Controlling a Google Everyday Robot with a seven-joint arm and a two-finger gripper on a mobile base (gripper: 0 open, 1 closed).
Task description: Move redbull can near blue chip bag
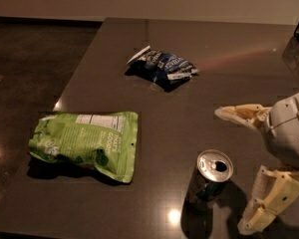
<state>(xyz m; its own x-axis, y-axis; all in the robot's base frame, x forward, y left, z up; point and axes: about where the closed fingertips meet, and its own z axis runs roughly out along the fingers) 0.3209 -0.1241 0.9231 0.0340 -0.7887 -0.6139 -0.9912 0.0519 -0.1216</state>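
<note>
The redbull can (213,176) stands upright near the bench's (159,128) front edge; the pincer (232,170), released and spread wide, sits just beside it.

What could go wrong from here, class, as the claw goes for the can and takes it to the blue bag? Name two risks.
1. The open claw sits to the right of the can, not around it. A finger could clip the slim, upright can and tip it over.
2. The blue bag lies crumpled and uneven. If set down on its edge rather than beside it, the can might topple.
</note>
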